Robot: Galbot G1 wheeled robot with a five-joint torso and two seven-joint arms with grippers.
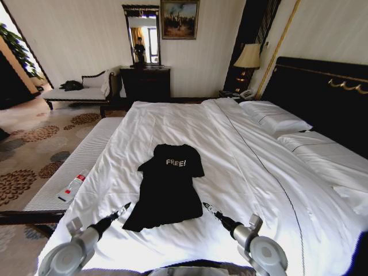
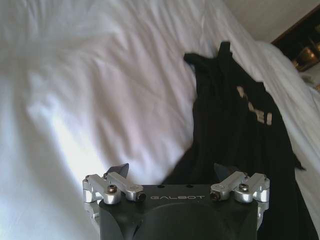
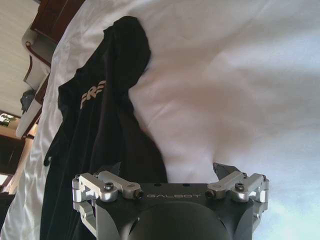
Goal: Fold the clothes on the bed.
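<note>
Looking from your end of the bed (image 1: 241,167), both grippers are parked right at the hem of the black T-shirt (image 1: 167,190), one on each bottom corner. The left gripper (image 1: 123,209) sits just beside the shirt's lower left corner, and the right gripper (image 1: 207,206) sits just beside the lower right one, so neither arm is really nearer, it's pretty much symmetric.

Jaws: the left wrist view has the left gripper (image 2: 172,170) spread wide, with the hem running in just ahead between the finger tips. Same deal on the right gripper (image 3: 167,167), wide apart, the shirt's edge lying over toward one finger and bare sheet under the other. Neither one is holding anything.

What matters for your next move: the shirt's long axis runs straight away from the hem, collar at the far end, "FREE!" lettering facing up across the chest. It lies flat-ish, a bit rumpled, roughly mid-mattress. So my guess is you'd pinch both bottom corners and carry them up toward the collar.

Off to the right of the shirt: pillows (image 1: 276,121) and the dark headboard (image 1: 322,98).
</note>
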